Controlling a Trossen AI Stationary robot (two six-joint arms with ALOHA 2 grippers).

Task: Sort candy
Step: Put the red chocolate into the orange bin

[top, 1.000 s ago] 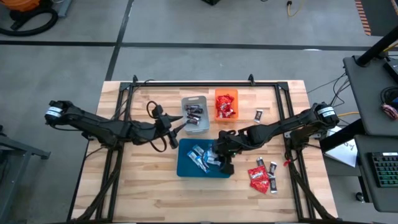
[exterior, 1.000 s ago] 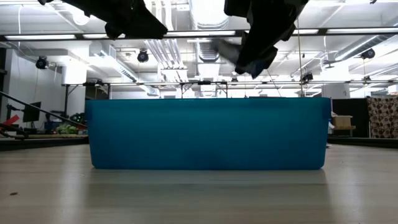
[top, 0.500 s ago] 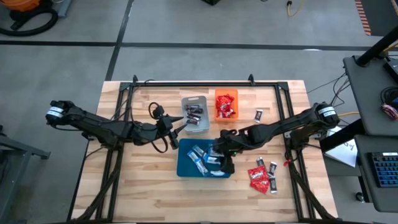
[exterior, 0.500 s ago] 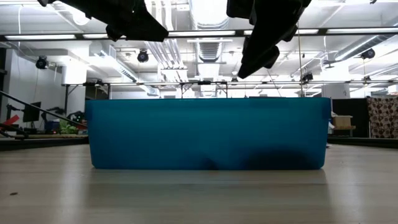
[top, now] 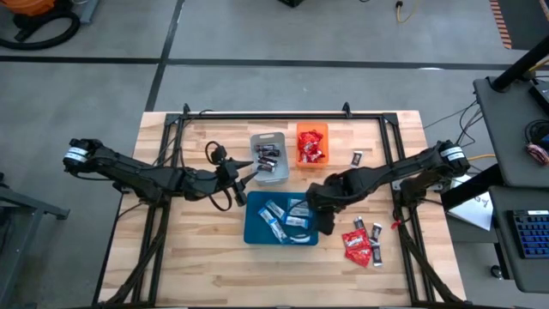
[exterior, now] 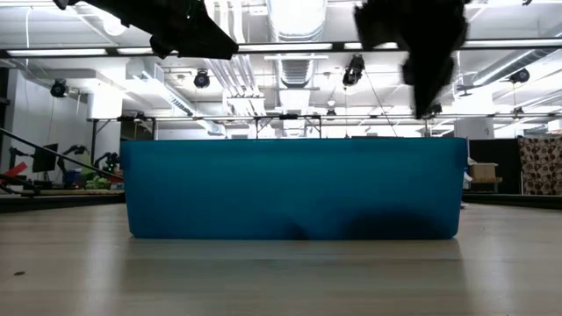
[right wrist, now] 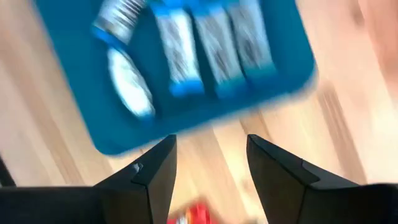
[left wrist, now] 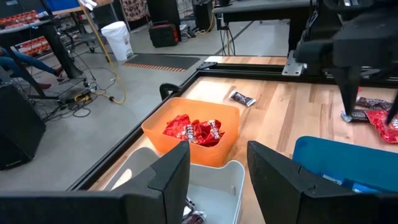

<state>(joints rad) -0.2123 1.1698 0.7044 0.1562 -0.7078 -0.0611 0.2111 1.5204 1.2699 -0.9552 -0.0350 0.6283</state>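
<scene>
Over the blue tray's (top: 255,230) right edge, right gripper (top: 319,203) jaws apart & empty; left gripper (top: 249,175) apart near grey tray (top: 260,138). Loose candy (top: 357,245) lies bunched, so next grab may snag mixed kinds

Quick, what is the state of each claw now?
Left claw: open, holding nothing, over the grey tray.
Right claw: open, holding nothing, beside the blue tray.

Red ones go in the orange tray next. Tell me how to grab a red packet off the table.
Come straight down with the right tool on the red packet right of the blue tray. It lies flat, so pinch across its narrow width, clear of the dark bars beside it.
</scene>
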